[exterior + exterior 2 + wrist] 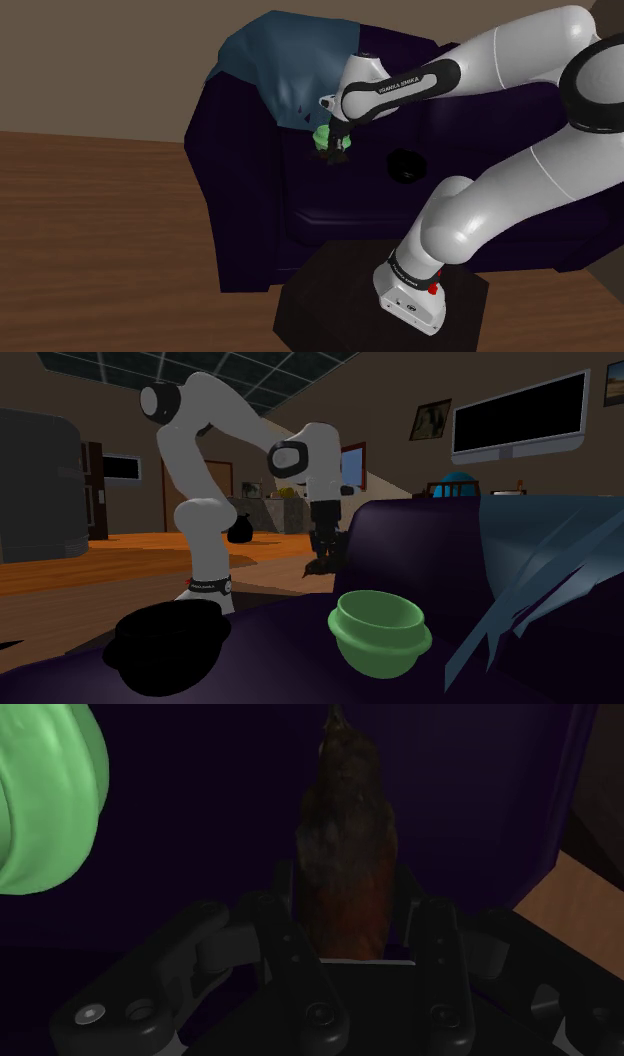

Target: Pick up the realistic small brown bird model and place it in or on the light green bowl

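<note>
1. Because the bird must be carried to the bowl, the claw (350, 909) pinches the small brown bird (345, 844) between its two black fingers (285, 934), clasping the lower body so the head points away from the palm.
2. The light green bowl (45, 794) sits off to one side of the claw, near the bird but apart from it, so the bird is not yet over the opening.
3. A black rounded object (165, 642) lies on the claw's other side, well apart, on the same dark purple sofa (250, 220).
4. The bird hangs clear of the cushion under the claw.
5. The grasp looks done and the carry is the step in hand. The next move probably calls for a sideways shift until the bowl lies under the fingertips.
6. The long bird may tip over the rim if released off-centre.
</note>
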Action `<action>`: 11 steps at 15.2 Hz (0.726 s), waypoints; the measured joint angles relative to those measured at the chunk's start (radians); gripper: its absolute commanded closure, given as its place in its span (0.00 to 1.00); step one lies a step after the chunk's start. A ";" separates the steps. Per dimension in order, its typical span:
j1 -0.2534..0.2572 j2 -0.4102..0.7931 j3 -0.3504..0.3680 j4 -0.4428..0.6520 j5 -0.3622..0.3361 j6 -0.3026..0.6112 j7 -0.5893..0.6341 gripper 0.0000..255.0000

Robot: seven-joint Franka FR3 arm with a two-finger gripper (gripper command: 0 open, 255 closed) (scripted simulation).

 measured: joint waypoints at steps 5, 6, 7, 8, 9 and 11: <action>-0.002 -0.043 0.014 0.037 0.000 -0.080 0.006 1.00; -0.001 -0.049 0.016 0.048 0.002 -0.097 0.006 1.00; -0.002 -0.060 0.020 0.054 0.001 -0.114 0.007 1.00; -0.003 -0.065 0.020 0.065 0.002 -0.129 0.005 1.00; -0.002 -0.068 0.022 0.076 0.003 -0.143 0.004 1.00; -0.001 -0.079 0.028 0.092 0.005 -0.170 0.008 1.00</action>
